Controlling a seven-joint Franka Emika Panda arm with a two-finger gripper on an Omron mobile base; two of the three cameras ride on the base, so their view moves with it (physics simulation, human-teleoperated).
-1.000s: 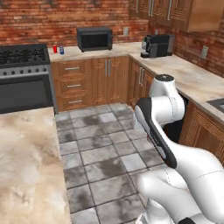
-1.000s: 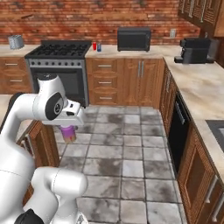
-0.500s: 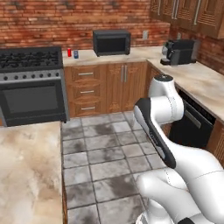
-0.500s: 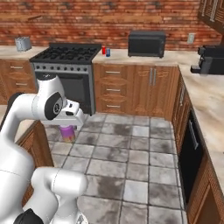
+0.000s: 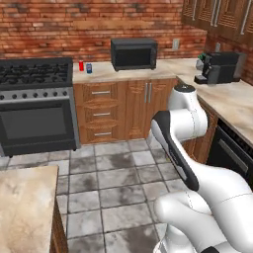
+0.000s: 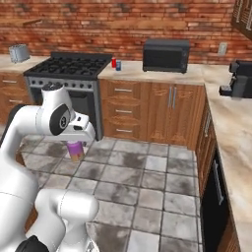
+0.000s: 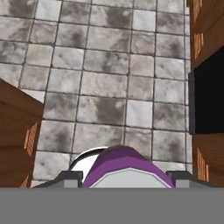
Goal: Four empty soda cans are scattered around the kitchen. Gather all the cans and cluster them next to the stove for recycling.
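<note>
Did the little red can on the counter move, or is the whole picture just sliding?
No. The red can still stands beside the blue can, between the stove and the microwave. The camera moved, not the can.

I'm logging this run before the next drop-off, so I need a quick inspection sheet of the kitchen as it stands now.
Surface: counter beside the stove, mostly bare.
Job's things: a red can and a blue can stand upright on the counter next to the stove; a purple can is carried above the floor.
Clutter: microwave, coffee machine, toaster.
Grippers: pincer shut on the purple can, pointing down at the tiles.
Cables: nothing seen.
Surroundings: brick wall, wooden cabinets, grey tiled floor.
</note>
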